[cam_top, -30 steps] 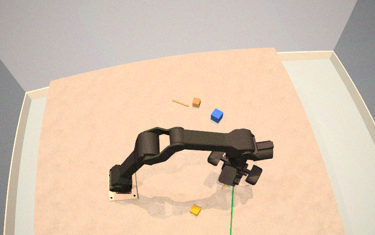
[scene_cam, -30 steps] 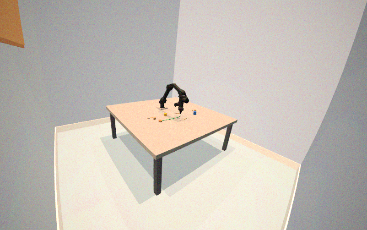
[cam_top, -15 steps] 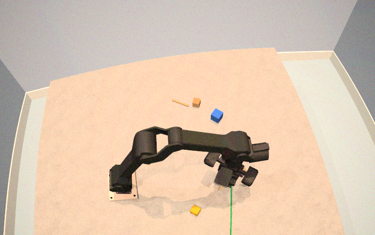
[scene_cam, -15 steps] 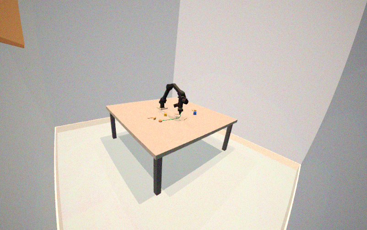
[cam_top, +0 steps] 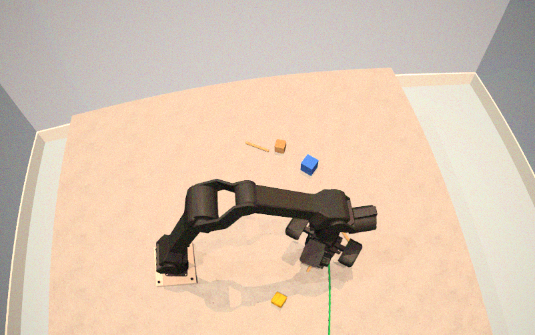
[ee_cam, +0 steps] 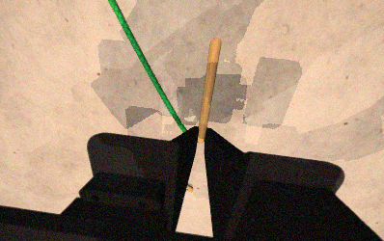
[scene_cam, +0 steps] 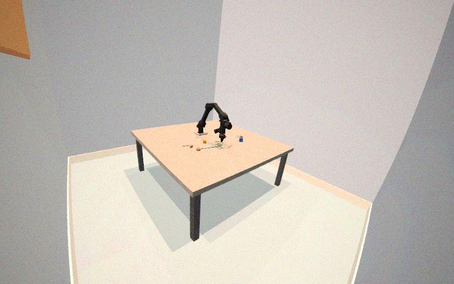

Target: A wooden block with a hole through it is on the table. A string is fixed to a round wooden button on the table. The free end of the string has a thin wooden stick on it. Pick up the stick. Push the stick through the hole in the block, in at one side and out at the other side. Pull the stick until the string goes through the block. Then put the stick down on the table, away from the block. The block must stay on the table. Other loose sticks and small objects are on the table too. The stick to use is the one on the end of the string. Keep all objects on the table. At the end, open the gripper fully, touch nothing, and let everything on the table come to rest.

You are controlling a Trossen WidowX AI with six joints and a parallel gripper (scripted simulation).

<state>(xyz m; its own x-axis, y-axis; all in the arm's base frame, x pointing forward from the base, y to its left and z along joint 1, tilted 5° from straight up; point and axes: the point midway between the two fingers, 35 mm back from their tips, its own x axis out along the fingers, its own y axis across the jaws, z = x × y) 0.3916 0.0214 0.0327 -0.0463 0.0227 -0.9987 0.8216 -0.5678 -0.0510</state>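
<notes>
My gripper [scene_cam: 221, 141] [ee_cam: 202, 132] is shut on the wooden stick [cam_top: 309, 269] [ee_cam: 208, 93] and holds it above the table. In the wrist view the stick points forward from the fingertips. The green string [cam_top: 329, 299] [scene_cam: 210, 147] [ee_cam: 147, 71] runs nearly straight from the gripper to the round orange button [scene_cam: 198, 149]; its end at the stick is hidden by the fingers. The yellow block [cam_top: 278, 299] [scene_cam: 204, 141] stands on the table, apart from the stick and string. Its hole cannot be made out, and it is outside the wrist view.
A blue cube [cam_top: 309, 164] [scene_cam: 240, 139], an orange cube [cam_top: 280, 146] and a loose stick [cam_top: 257, 146] lie at the back in the top view. Another loose stick [cam_top: 345, 237] [scene_cam: 229, 146] lies near the gripper. A small brown object [scene_cam: 191, 146] and a stick [scene_cam: 185, 145] lie beyond the button.
</notes>
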